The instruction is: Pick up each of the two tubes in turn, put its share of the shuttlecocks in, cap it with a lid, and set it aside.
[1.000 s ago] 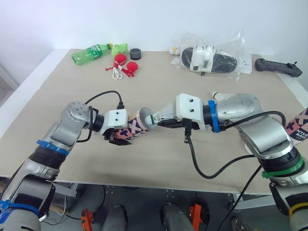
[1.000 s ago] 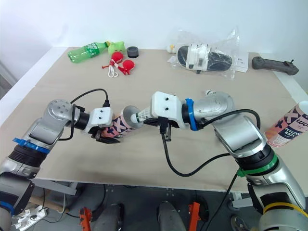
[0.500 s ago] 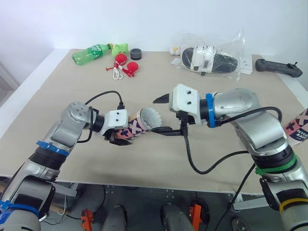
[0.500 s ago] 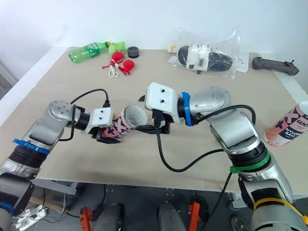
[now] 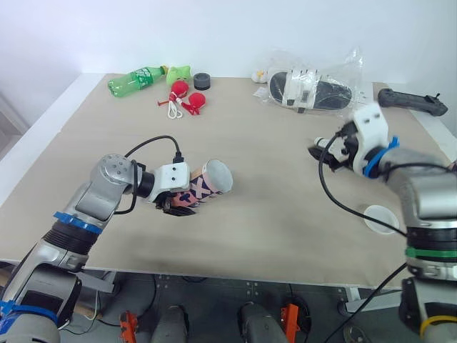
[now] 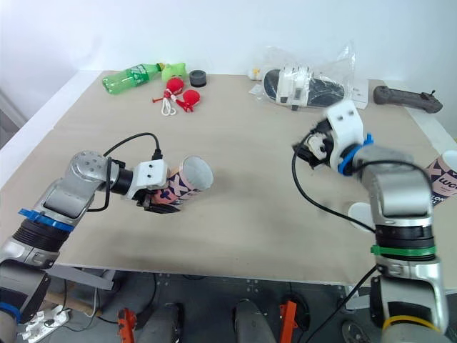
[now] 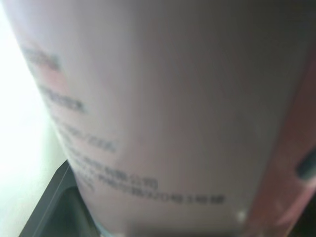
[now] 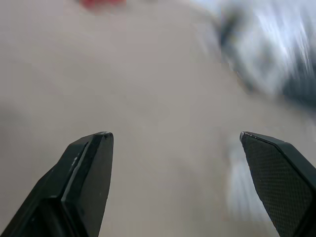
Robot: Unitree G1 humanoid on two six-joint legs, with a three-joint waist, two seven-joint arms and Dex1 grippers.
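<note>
Left gripper (image 5: 176,204) is pinching the tube (image 5: 205,186) on its side, mouth angled toward my right arm for loading. I can't see inside it. Right gripper (image 8: 174,140) is spread wide and empty, near the white lid (image 5: 380,219). The second tube (image 6: 445,176) is cut off at the right edge.

1. Tube (image 7: 173,98): you had its pinkish wall close up against your left wrist camera.
2. Printed lines (image 7: 128,180): on the tube, too blurred for you to read.
3. Left gripper's black finger (image 7: 52,210): just beside the tube's wall.
</note>
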